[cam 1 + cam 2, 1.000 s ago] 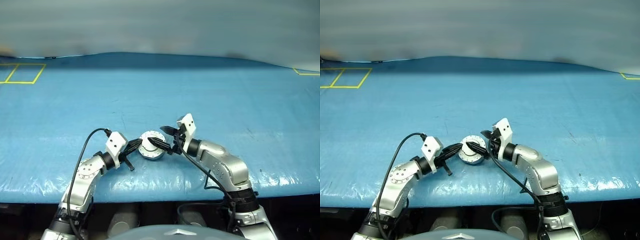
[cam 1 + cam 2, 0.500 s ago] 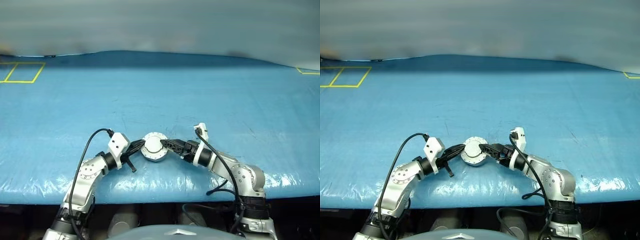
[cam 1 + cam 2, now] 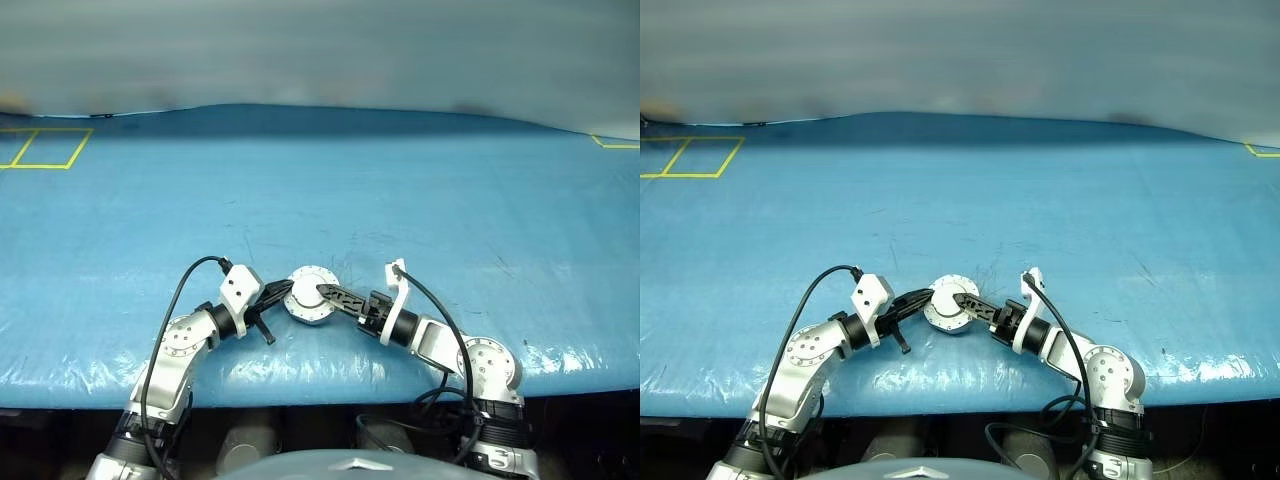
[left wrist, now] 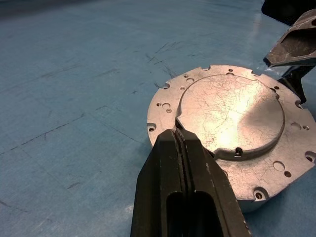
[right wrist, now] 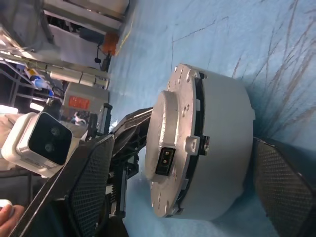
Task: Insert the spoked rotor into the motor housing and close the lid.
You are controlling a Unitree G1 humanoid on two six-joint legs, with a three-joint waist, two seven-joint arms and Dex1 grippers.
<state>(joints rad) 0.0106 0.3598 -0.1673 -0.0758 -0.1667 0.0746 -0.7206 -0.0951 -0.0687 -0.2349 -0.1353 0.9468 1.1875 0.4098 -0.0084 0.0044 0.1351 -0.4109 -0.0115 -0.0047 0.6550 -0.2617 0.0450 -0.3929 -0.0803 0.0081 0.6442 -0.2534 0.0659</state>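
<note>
Jaws first: on my left gripper (image 4: 183, 148) they are pressed fully together with nothing between them, and their tip rests at the near edge of the lid (image 4: 232, 116). On my right gripper (image 5: 182, 182) the two mesh-faced fingers (image 5: 89, 187) stand apart, one on each side of the motor housing (image 5: 222, 148), with a gap visible between each pad and the metal, so I do not read it as a grip.

From the head camera, the motor housing (image 3: 311, 296) sits on the blue worktop (image 3: 400, 180), near its front edge, between my two arms. My left gripper (image 3: 276, 291) reaches it from its left side, and my right gripper (image 3: 333, 295) comes in from its right side, low and nearly level.

The lid lies flat across the top of the housing, its raised centre facing up and small holes dotted round its flat rim. Seen from the right wrist, a narrow dark seam runs between the lid (image 5: 170, 148) and the housing wall, and a small rectangular socket shows on the side of the raised centre. I cannot see the rotor; the covered housing hides whatever is inside.

Yellow tape lines (image 3: 45, 148) mark a rectangle well beyond the housing, at the far left corner of the worktop.
</note>
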